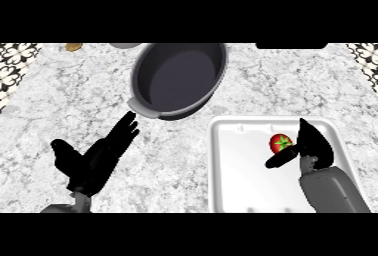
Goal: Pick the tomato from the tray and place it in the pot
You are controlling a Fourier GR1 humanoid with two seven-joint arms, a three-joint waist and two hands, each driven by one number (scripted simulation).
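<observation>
Right hand: it sits over the white tray, at its right side, with the grey forearm coming up from the lower edge. The fingers stretch straight up the view, while the thumb sticks out to the left, passing just under the tomato. The hand is spread open and nothing is clasped in it; whether the thumb actually touches the tomato I cannot tell.

Tomato: red with a green stalk, lying on the tray's floor in its right half, in the gap between the thumb and the fingers.

Tray: white, shallow, with rounded corners, on the counter's right, just below and right of the pot.

Pot: dark grey, oval, tilted in the view, with a pale handle at its lower left rim. Its inside looks bare.

Left hand: open above the counter, fingers straight and pointing up-right toward the pot's handle, holding nothing and close to that handle.
</observation>
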